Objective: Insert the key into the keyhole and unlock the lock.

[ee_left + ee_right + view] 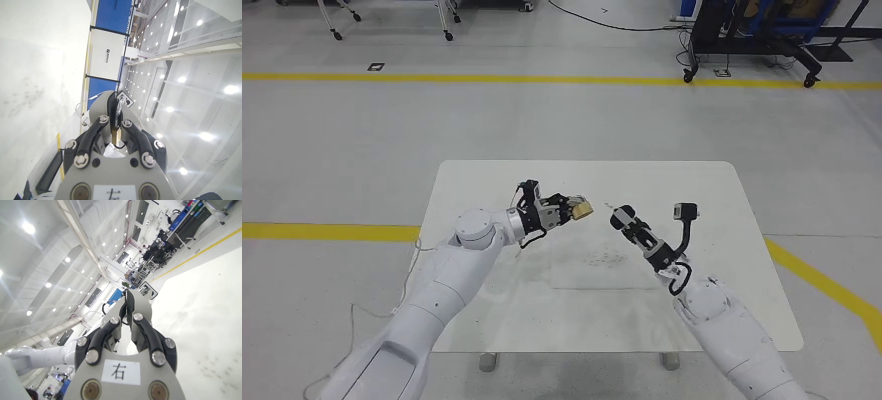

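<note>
My left gripper [564, 211] is shut on a small brass padlock [583, 209] and holds it in the air above the middle of the white table [702, 185]. In the left wrist view the padlock's brass body [115, 135] and silver shackle [120, 105] sit between the closed fingers of the left gripper [117, 106]. My right gripper [623, 218] hovers a short way to the right of the padlock, pointing toward it. Its fingers [140, 306] are pressed together on the key [614, 208], a small pale bit at the tip; most of the key is hidden.
A scuffed patch [607, 260] marks the table just below both grippers. The table's near edge [572, 350] lies toward my body. Carts and equipment [752, 40] stand on the floor far behind, beyond a yellow line.
</note>
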